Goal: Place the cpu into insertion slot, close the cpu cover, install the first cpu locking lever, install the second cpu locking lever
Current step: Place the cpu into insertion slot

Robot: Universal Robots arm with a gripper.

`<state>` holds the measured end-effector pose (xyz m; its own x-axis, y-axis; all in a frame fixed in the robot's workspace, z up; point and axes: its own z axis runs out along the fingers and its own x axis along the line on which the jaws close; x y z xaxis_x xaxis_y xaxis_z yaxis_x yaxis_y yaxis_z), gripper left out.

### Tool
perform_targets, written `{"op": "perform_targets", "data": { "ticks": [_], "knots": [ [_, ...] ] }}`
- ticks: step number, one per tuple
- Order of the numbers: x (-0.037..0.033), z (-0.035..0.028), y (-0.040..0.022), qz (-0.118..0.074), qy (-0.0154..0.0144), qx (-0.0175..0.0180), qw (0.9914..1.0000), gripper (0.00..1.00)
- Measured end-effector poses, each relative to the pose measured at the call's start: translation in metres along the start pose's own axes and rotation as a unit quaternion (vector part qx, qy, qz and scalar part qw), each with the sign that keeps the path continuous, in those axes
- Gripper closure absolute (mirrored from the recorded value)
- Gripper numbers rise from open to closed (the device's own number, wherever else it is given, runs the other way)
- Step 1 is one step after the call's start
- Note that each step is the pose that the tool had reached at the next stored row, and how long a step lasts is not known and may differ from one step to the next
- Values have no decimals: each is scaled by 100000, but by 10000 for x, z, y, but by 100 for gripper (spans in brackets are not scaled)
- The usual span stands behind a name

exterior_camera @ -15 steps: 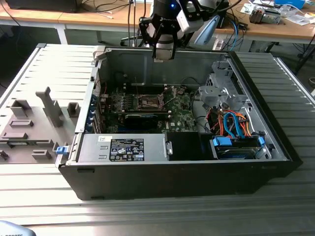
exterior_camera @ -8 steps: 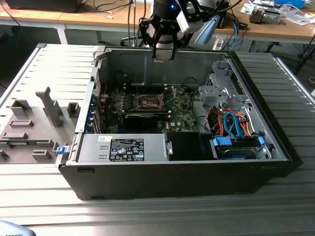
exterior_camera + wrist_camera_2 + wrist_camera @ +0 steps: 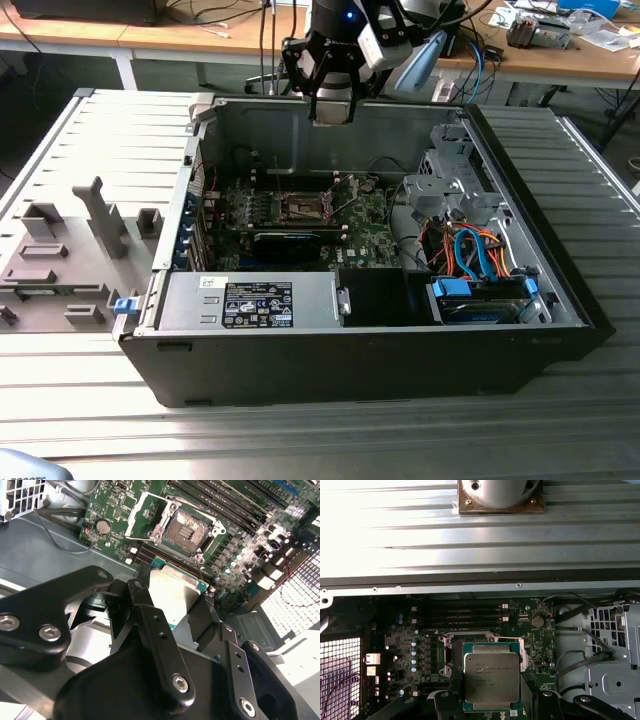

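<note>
High over the open computer case (image 3: 300,365), the cpu (image 3: 490,677) is pinched by its opposite edges in the hand (image 3: 332,112), whose black fingers (image 3: 150,625) are pressed against the chip's sides. Gripping the rims looks deliberate to me: it leaves the grey metal top and the underside free, so nothing would come between chip and socket.

The chip lies flat, metal top facing up and away from the board. It is very nearly square, so it has no real long axis. In the first wrist view its edges run square with the socket frame behind it, which I take as lined up for a straight descent.

The insertion slot (image 3: 187,530) sits bare on the green motherboard (image 3: 372,238), its dark contact field exposed. The cpu cover (image 3: 142,512) is swung back beside it, a silver frame standing clear of the recess, so the way in is open. The chip is well apart from the slot, not yet seated.

In the exterior view the hand hangs at twelve o'clock from the slot (image 3: 303,208), the drive cage (image 3: 455,185) sits at about three o'clock, and the power supply (image 3: 250,300) at six. The case rests on a ribbed metal surface (image 3: 300,435).
</note>
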<state>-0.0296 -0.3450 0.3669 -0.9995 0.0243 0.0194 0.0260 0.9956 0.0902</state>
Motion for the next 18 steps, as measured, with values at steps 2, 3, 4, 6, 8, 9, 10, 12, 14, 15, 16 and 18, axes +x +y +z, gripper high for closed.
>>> {"op": "perform_targets", "data": {
  "ticks": [2, 3, 4, 6, 8, 9, 10, 12, 14, 15, 16, 18],
  "knots": [
    [0, 0, 0, -5, -5, -3, 100000, 46],
    [0, 0, 0, -3, -3, -4, 100000, 46],
    [0, 0, 1, -6, -2, 1, 100000, 46],
    [0, 0, 1, -4, -2, -1, 100000, 46],
    [0, 1, 2, 0, -5, -4, 100000, 46],
    [0, 1, 2, 0, -6, -3, 100000, 46],
    [0, 0, 3, 0, -3, 1, 100000, 46],
    [11, 0, 3, 11, 0, 4, 100000, 46],
    [10, 12, 2, 0, -6, -8, 100000, 46],
    [10, 19, 1, -1, -1, -1, 100000, 46],
    [10, 41, -1, 1, -1, 0, 100000, 46],
    [10, 53, -2, 4, -1, 1, 100000, 46]
  ]
}}
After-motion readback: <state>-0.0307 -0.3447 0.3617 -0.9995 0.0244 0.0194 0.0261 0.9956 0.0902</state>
